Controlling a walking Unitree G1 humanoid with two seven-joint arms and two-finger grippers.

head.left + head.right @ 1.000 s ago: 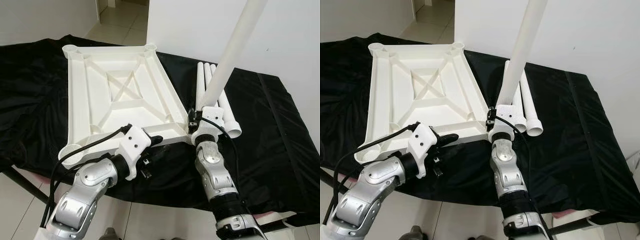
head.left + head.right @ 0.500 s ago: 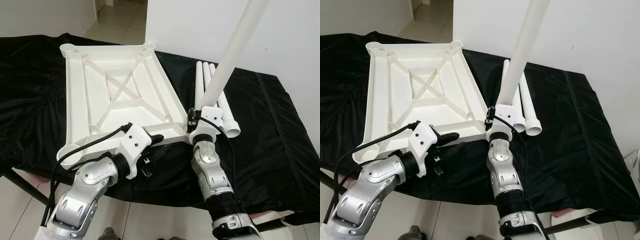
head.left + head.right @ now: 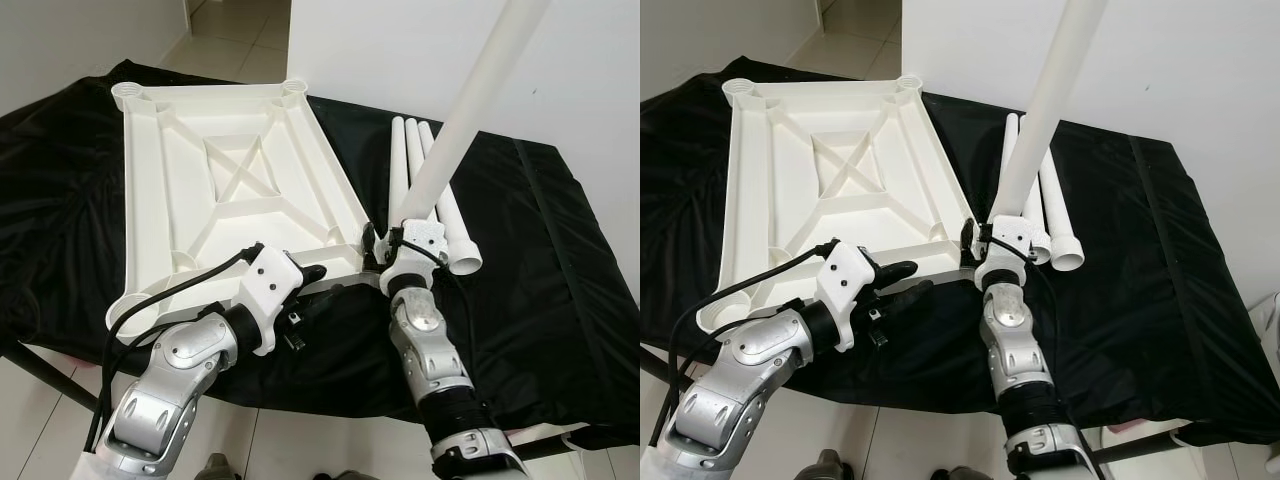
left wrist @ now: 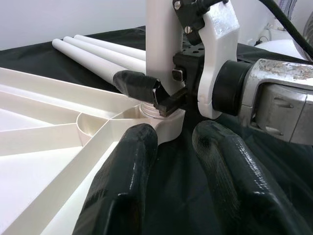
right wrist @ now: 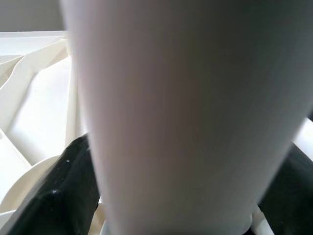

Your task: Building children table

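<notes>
The white table top point(image 3: 143, 200) lies upside down on the black cloth, ribs facing up. My right gripper point(image 3: 377, 243) is open around a long white leg point(image 3: 470, 110), which stands upright and tilted. The leg's lower end sits at the near right corner socket point(image 4: 164, 121). In the right wrist view the leg point(image 5: 181, 112) stands between both black fingers point(image 5: 73, 191). My left gripper point(image 3: 906, 280) is open at the top's front rim, just left of that socket, with nothing clamped between its fingers point(image 4: 132, 161).
Three spare white legs point(image 3: 420, 175) lie side by side on the cloth point(image 3: 540, 260), right of the table top. A white wall stands close behind. The cloth-covered table's front edge runs under my arms, with tiled floor point(image 3: 40, 400) below.
My right gripper has barely moved. The right gripper's fingers have spread apart. The camera has shifted slightly.
</notes>
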